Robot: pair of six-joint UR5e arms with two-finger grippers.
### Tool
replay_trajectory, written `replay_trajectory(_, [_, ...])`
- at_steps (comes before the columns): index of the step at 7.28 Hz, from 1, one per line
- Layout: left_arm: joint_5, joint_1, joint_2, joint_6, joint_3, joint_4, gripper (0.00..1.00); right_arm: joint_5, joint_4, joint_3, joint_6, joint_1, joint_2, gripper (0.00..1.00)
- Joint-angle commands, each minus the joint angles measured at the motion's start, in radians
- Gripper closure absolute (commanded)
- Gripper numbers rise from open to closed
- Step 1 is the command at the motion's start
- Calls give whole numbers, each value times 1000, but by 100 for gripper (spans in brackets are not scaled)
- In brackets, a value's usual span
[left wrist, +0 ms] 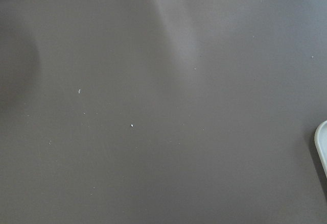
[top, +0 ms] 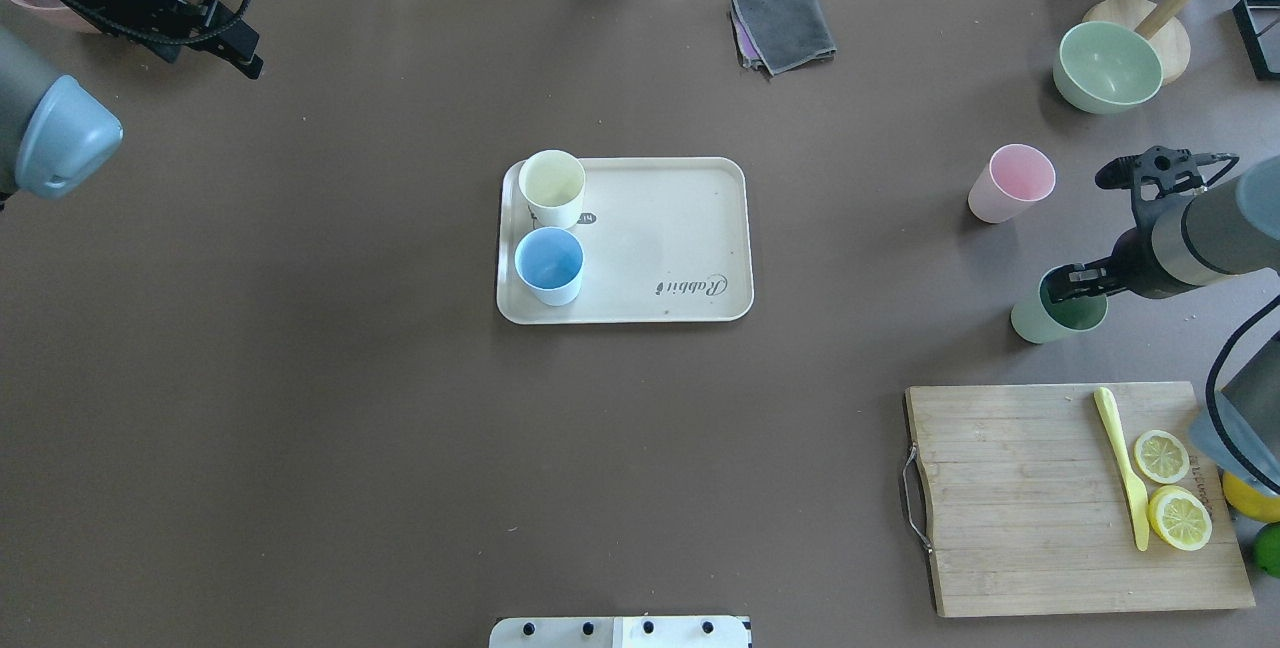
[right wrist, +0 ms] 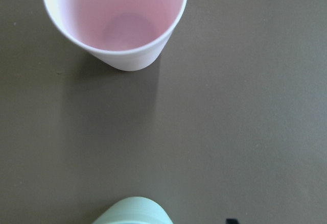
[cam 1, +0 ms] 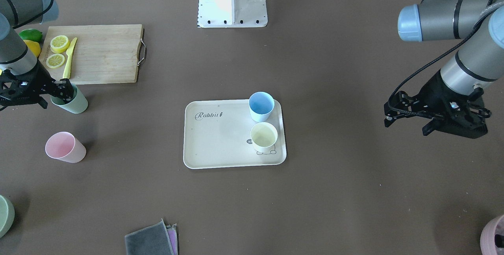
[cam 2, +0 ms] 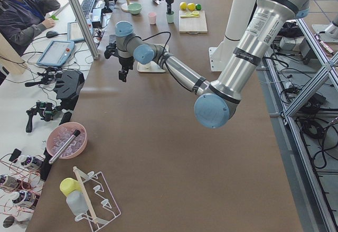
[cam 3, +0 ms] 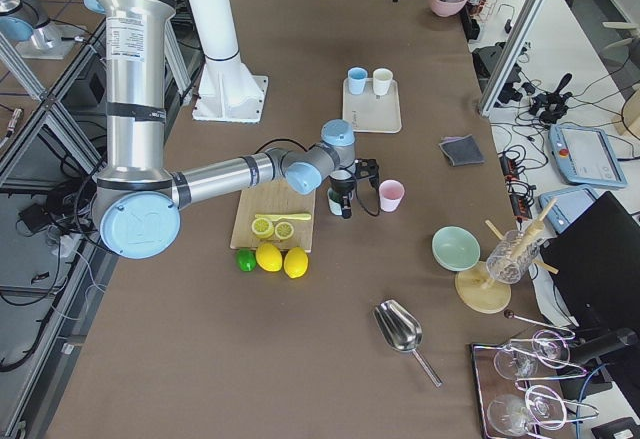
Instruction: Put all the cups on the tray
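The cream tray (cam 1: 220,145) (top: 650,228) lies mid-table. The light blue cup (cam 1: 261,106) (top: 548,265) and the pale yellow cup (cam 1: 264,137) (top: 551,186) stand upright on one end of it. The sage green cup (cam 1: 75,104) (top: 1045,320) stands on the table beside the cutting board. My right gripper (cam 1: 65,91) (top: 1070,286) is at its rim with the jaws apart. The pink cup (cam 1: 65,147) (top: 1010,183) stands just beyond it and shows at the upper left of the right wrist view (right wrist: 117,25). My left gripper (cam 1: 390,108) (top: 245,53) hovers open and empty, far from the tray.
A wooden cutting board (cam 1: 106,54) with lemon slices and a yellow knife lies near the green cup. A green bowl (top: 1107,66) and a folded grey cloth (top: 783,26) lie at the far side. A mauve pot (cam 1: 494,237) is cut off at the corner.
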Motion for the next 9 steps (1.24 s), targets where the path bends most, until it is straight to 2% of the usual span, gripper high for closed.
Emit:
replay_trajectory(1, [-1, 3, 0, -7, 0, 0, 2, 10, 12, 22, 4, -2, 0, 100])
replay_trajectory(3, [-8, 4, -2, -7, 0, 0, 2, 48, -4, 79, 31, -2, 15, 100])
replay_trajectory(4, [-9, 6, -2, -9, 1, 0, 2, 53, -24, 74, 165, -3, 98, 100])
replay_trajectory(5, [-9, 7, 0, -9, 0, -2, 2, 39, -170, 71, 321, -37, 262, 100])
replay_trajectory(6, [-8, 9, 0, -9, 1, -2, 2, -43, -310, 68, 388, -108, 389, 100])
replay_trajectory(7, [-6, 9, 0, -10, 3, -3, 2, -129, -324, 26, 472, -182, 473, 100])
replay_trajectory(8, [-3, 12, -1, -10, 3, -5, 2, -140, -330, -68, 557, -221, 595, 100])
replay_trajectory(9, [-3, 17, -2, -13, 6, -5, 2, -186, -322, -143, 568, -248, 666, 100])
